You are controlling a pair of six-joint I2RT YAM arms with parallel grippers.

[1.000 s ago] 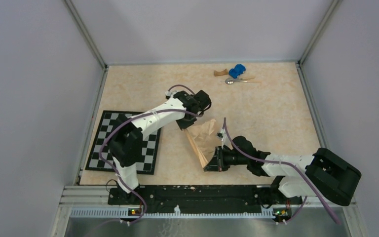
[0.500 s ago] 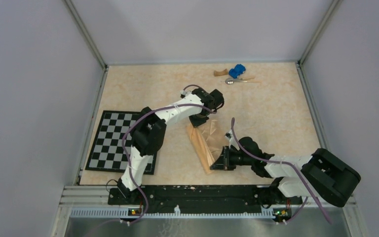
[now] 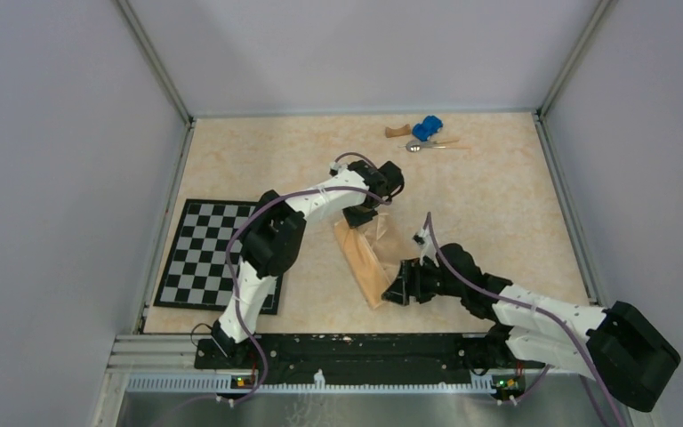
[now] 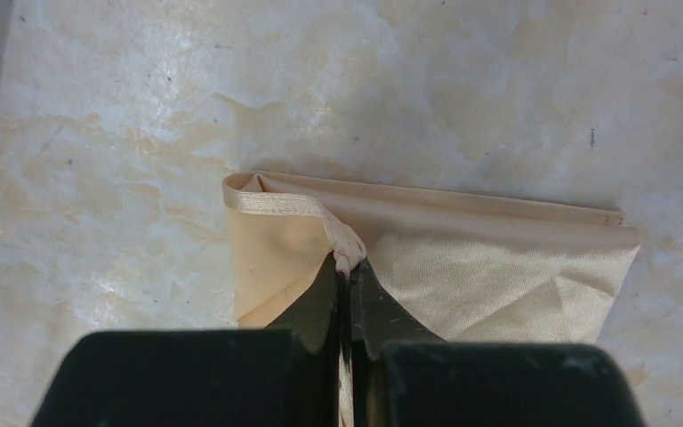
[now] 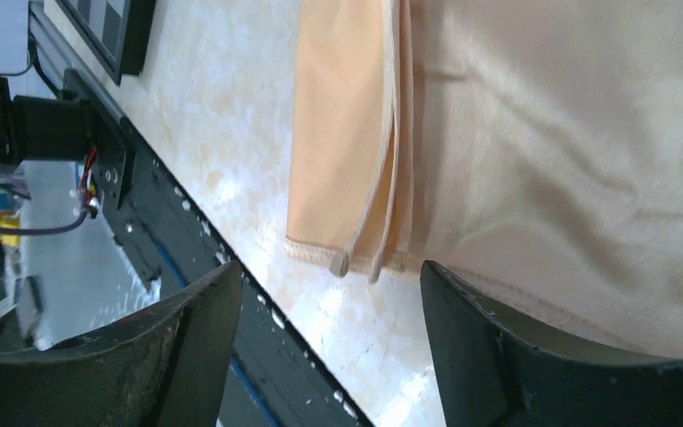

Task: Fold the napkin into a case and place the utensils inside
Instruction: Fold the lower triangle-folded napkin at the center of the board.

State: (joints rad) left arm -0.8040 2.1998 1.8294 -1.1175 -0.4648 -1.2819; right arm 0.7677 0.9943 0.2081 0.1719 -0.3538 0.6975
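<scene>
The peach-orange napkin [image 3: 372, 253] lies folded in a rough layered strip in the middle of the table. My left gripper [image 3: 361, 215] is at its far end, shut on a bunched hem corner [image 4: 347, 251] of the napkin [image 4: 480, 262]. At the near end my right gripper [image 3: 398, 290] is open. Its fingers [image 5: 462, 311] stand wide apart just off the napkin's [image 5: 542, 133] hemmed edge, with nothing between them. The utensils [image 3: 422, 145] lie shiny at the far side of the table.
A blue toy car [image 3: 427, 127] and a brown wooden block [image 3: 397, 132] sit beside the utensils at the back. The checkerboard mat [image 3: 197, 253] lies at the left, partly under the left arm. The black base rail [image 3: 347, 349] runs along the near edge.
The left gripper carried the napkin's far corner to the right, and the cloth folded into a narrower strip. The right gripper has opened and let go of the near end.
</scene>
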